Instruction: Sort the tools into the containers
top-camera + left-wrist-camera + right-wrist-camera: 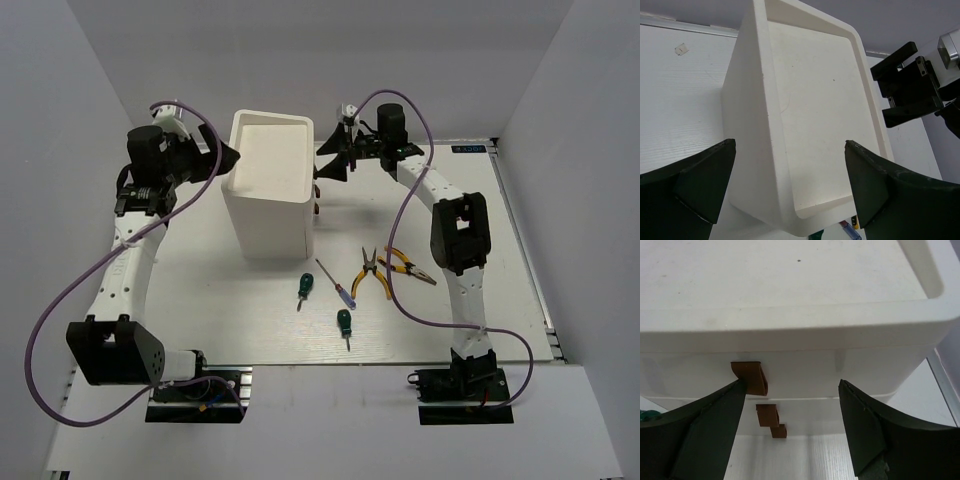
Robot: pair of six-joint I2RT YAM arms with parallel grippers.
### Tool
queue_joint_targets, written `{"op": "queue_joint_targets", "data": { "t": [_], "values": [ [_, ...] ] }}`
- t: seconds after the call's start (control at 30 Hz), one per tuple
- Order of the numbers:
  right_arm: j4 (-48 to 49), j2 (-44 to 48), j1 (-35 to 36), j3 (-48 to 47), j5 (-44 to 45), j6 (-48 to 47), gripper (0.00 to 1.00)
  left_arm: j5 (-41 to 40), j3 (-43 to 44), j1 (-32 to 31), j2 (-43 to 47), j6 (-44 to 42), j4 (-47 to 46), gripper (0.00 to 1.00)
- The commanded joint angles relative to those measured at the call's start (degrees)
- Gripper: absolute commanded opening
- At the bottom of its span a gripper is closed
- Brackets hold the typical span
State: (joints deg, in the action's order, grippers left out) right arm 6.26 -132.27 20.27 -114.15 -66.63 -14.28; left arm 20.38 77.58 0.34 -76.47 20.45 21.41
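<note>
Right wrist view: right hand (791, 387) spread, hovering before cabinet (790, 290), top knob (751, 377) sitting off-centre beside one finger (700, 430). Likely opening drawer (865, 365): centring on knob, pinching, pulling straight out; left hand (790, 145), also spread, best bracing cabinet's opposite side. Cabinet standing tall, white, toward surface's (200, 300) far edge; tools (336, 284) lying loose toward near edge.

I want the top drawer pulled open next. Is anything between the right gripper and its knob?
Nothing visible does. The right gripper is open and faces the cabinet's front. The top knob shows unobstructed right beside one finger, though I cannot tell whether they touch.
</note>
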Motion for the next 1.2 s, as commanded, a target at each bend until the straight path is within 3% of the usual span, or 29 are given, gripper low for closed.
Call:
{"op": "queue_joint_targets", "data": {
  "t": [0.0, 0.47, 0.83, 0.93, 1.17],
  "values": [
    [3.4, 0.6, 0.3, -1.6, -1.8, -1.7, 0.79, 3.4, 0.7, 0.5, -0.1, 0.2, -1.5, 1.0],
    [6.0, 3.3, 0.6, 4.2, -6.0, 0.8, 0.62, 7.0, 0.7, 0.5, -6.5, 1.3, -3.8, 0.95],
    [9.2, 4.2, 1.9, 5.1, -3.3, 4.4, 0.53, 7.7, 1.3, -0.7, -8.5, 0.7, -2.7, 0.78],
    [9.6, 4.8, 2.3, 6.1, -0.8, 4.4, 0.46, 7.1, 1.3, -0.7, -8.5, 0.7, -2.2, 0.76],
    [11.1, 7.0, 2.8, 8.4, 2.3, 4.3, 0.05, 7.1, 1.3, -0.7, -8.5, 0.7, -2.2, 0.63]
  ]
}}
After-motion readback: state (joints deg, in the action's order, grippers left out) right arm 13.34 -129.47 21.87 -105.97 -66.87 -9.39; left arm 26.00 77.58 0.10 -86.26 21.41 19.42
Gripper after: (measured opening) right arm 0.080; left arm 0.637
